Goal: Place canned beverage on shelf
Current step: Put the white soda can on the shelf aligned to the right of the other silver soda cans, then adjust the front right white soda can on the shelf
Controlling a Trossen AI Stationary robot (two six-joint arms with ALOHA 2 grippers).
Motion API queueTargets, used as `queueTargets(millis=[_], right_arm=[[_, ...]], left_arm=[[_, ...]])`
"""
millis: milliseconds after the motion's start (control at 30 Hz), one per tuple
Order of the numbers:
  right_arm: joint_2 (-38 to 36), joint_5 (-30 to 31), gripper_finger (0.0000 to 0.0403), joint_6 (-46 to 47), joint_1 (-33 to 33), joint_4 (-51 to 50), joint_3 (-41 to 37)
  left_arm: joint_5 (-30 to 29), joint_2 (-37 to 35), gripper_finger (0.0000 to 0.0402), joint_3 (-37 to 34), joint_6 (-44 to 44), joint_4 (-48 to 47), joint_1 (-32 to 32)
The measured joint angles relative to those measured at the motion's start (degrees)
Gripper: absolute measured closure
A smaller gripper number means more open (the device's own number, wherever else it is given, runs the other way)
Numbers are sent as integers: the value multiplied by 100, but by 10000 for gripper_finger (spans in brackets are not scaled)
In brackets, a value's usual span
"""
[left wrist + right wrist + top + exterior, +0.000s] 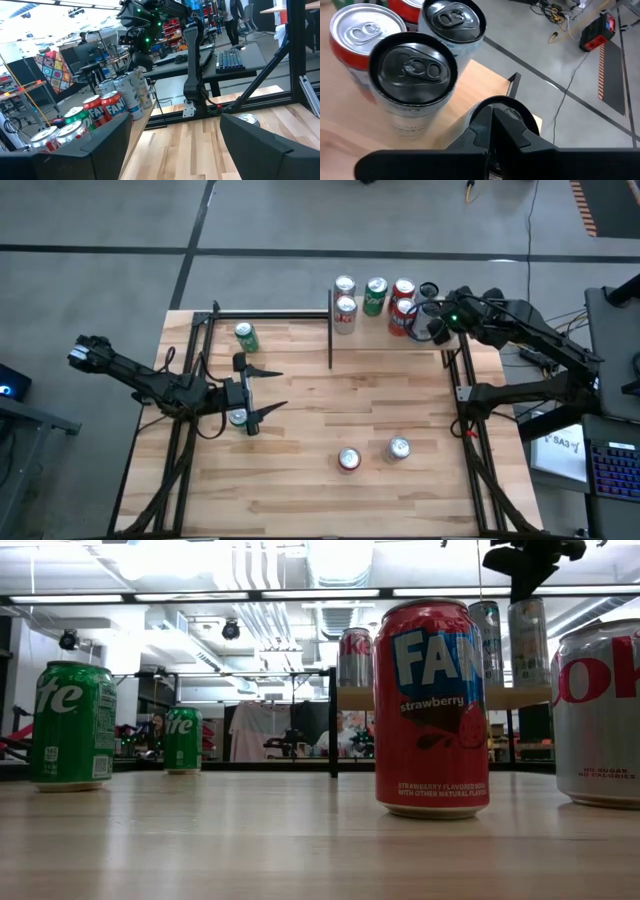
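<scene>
The left tool [262, 392] hangs wide open and empty; a can [237, 417] stands upright just beside it. The shelf [385, 330] lies well ahead, beside the closed, empty right tool [432, 312].

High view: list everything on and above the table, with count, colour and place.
shelf: one, light wood, far edge, right of centre
shelf cans: at least five, silver, green, red, on the shelf
green cans: two, table's left part
red can: one, near edge
silver can: one, beside the red can
table: one, striped wood
left gripper: open, beside the nearer green can
right gripper: shut, above the shelf cans
</scene>
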Motion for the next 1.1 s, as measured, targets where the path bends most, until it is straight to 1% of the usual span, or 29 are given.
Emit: queueTargets(millis=[433, 600, 700, 833, 967, 1100], right_arm=[[-77, -84, 394, -38, 11, -7, 54], [-144, -113, 394, -51, 11, 280, 261], [-144, -318, 394, -135, 11, 534, 342], [-119, -882, 394, -197, 14, 963, 343], [-64, -918, 394, -206, 14, 1078, 343], [-19, -911, 394, -202, 14, 1087, 333]], left_arm=[[0, 0, 111, 1, -10, -2, 0], [20, 2, 111, 2, -151, 62, 0], [23, 63, 111, 2, -239, 285, 0], [198, 309, 111, 9, -308, 616, 0], [271, 586, 111, 9, -442, 940, -11], [273, 700, 111, 9, -625, 985, -22]])
